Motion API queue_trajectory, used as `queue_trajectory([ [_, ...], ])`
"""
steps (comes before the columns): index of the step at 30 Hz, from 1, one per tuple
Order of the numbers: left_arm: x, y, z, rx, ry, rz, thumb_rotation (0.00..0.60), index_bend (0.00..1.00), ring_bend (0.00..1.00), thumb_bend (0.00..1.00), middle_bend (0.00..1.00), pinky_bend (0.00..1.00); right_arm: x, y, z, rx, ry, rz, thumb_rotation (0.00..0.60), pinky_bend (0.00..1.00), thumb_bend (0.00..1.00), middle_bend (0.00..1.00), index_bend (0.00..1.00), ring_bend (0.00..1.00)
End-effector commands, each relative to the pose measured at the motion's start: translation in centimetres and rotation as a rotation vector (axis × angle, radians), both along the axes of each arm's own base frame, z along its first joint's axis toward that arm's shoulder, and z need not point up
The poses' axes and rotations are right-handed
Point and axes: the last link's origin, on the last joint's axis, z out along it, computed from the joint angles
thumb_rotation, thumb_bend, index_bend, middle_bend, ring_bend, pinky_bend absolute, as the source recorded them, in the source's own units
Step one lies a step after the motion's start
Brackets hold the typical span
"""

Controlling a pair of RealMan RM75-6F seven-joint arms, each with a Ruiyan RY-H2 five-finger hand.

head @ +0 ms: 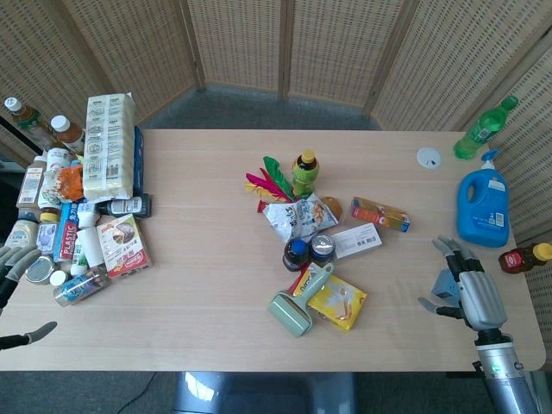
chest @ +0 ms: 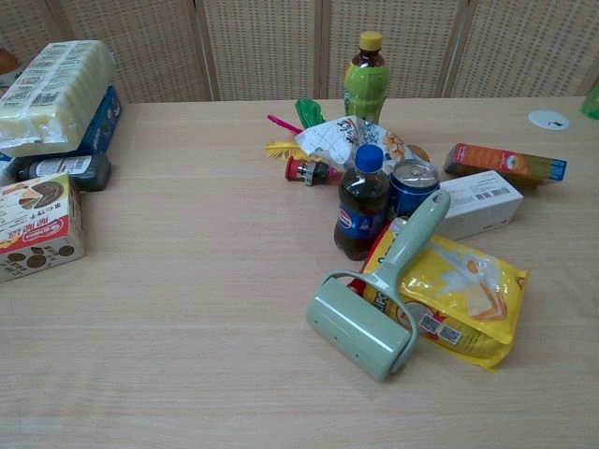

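My right hand [head: 467,288] hovers over the table's right front corner, fingers spread, holding nothing. Nearest to it are a small light-blue box, a blue detergent jug [head: 486,207] and a small brown bottle [head: 525,257] standing upright. My left hand [head: 12,263] shows only at the left edge of the head view, fingers apart and empty, beside a heap of groceries. The chest view shows neither hand. In the middle lie a green lint roller [chest: 374,299] across a yellow snack bag [chest: 463,295], a small cola bottle [chest: 360,204] and a blue can [chest: 412,185].
A green-labelled drink bottle [chest: 366,77], a foil snack bag [chest: 346,140], a white box [chest: 482,204] and an orange box [chest: 505,162] crowd the centre. A stack of packets [head: 110,145], jars and boxes fills the left side. A green bottle [head: 485,128] stands far right.
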Motion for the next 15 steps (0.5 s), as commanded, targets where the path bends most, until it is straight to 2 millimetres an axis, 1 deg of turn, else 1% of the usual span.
queue_trajectory([
  [1,0.0,-0.1,0.1,0.004,-0.002,-0.003,0.600,0.00,0.00,0.00,0.00,0.00,0.1,0.0,-0.1,0.003,0.001,0.004,0.600,0.00,0.00,0.00,0.00,0.00],
  [6,0.0,-0.1,0.1,0.003,-0.001,0.000,0.600,0.00,0.00,0.00,0.00,0.00,0.1,-0.3,-0.5,0.025,0.012,0.014,0.600,0.00,0.00,0.00,0.00,0.00],
  [9,-0.1,0.1,0.0,0.001,0.003,0.005,0.600,0.00,0.00,0.00,0.00,0.00,0.8,-1.3,-0.9,0.048,0.036,0.052,0.600,0.00,0.00,0.00,0.00,0.00],
  [12,-0.2,0.3,-0.1,0.002,0.007,0.009,0.600,0.00,0.00,0.00,0.00,0.00,2.3,-3.4,-0.9,0.049,0.040,0.116,0.600,0.00,0.00,0.00,0.00,0.00],
  [15,-0.3,0.5,-0.1,0.007,0.010,0.017,0.600,0.00,0.00,0.00,0.00,0.00,4.0,-5.9,-1.1,0.051,0.035,0.173,0.600,0.00,0.00,0.00,0.00,0.00],
])
